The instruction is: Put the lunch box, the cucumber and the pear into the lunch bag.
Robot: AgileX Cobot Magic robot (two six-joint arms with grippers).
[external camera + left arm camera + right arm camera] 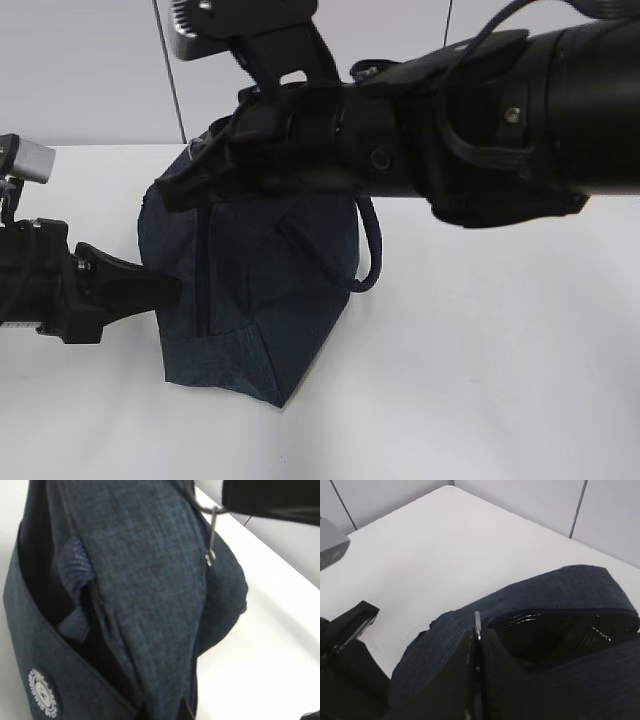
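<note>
Navy woven fabric, denim-like in texture, is forming the boxy lunch bag [255, 290], which is standing near the centre of the white table [480, 380], sagging into soft folds with one corner pointing toward the near edge. A round white printed emblem [43, 699] is showing on the bag's lower side panel; its lettering is too small to read. A ribbed fabric strap [75, 565] is lying in a fold of the bag. The left gripper [170, 290] is pressing its nearly closed tips against the bag's left wall; whether cloth is pinched cannot be told. The right gripper [476, 645] is reaching across the top, jaws closed flat on a thin metal ring pull [212, 535] beside the glossy dark opening [555, 630]. Bare tabletop is lying open to the right and near sides.
</note>
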